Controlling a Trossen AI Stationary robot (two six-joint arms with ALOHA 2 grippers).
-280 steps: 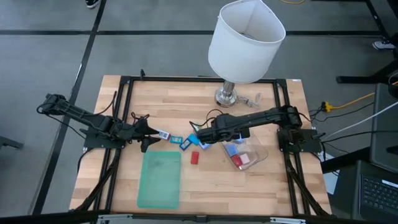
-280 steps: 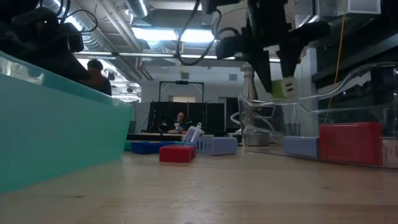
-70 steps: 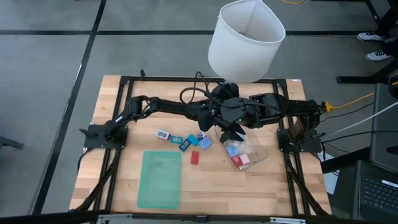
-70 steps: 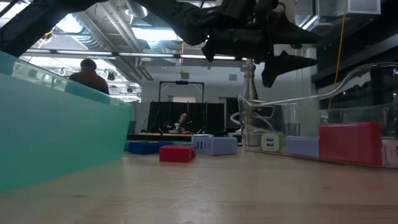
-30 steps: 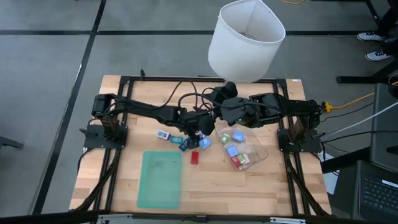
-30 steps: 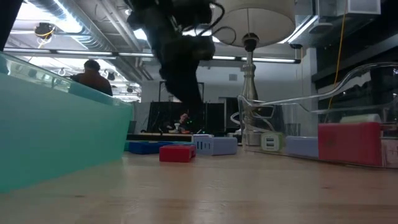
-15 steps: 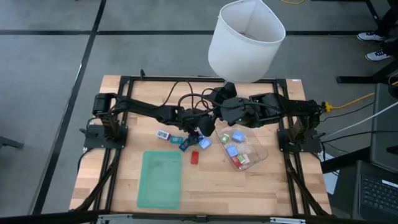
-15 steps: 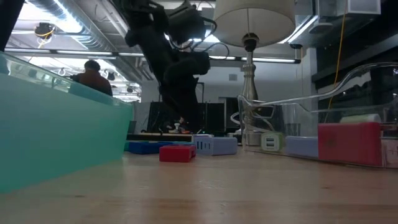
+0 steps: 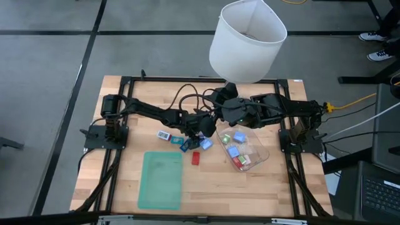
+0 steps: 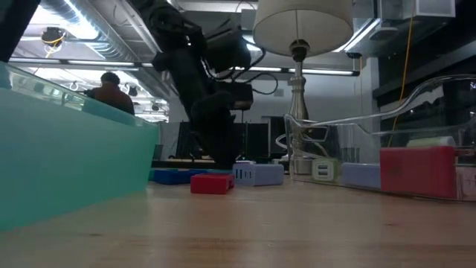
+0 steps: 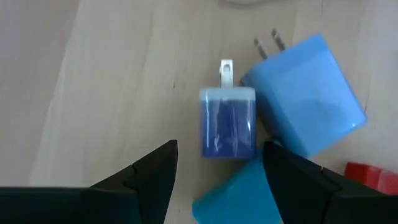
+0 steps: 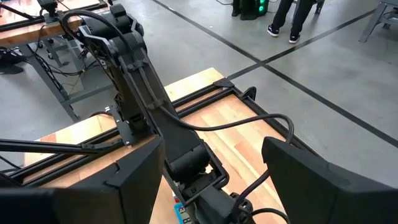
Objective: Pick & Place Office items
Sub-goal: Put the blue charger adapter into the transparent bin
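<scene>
My left gripper (image 11: 219, 154) is open and hangs low over a cluster of small pieces near the table's middle (image 9: 196, 134). Its fingers stand on either side of a dark blue plug-like piece (image 11: 228, 127) without touching it. That piece lies flat on the wood. Beside it lie a light blue piece (image 11: 305, 107), a teal piece (image 11: 239, 194) and a red piece (image 9: 195, 158). A white-and-blue piece (image 9: 164, 134) lies further left. My right gripper (image 12: 214, 152) is open and raised by the lamp's base (image 9: 224, 114), facing left.
A clear plastic tub (image 9: 255, 156) right of the cluster holds several pieces, one of them red (image 10: 418, 170). A flat green tray (image 9: 160, 180) lies toward the near edge. A lamp with a white shade (image 9: 247, 40) stands at the far edge. People show in the room beyond.
My left gripper has come down toward the cluster of pieces, moving toward the middle of the table. The clear tub holds more pieces than before.
</scene>
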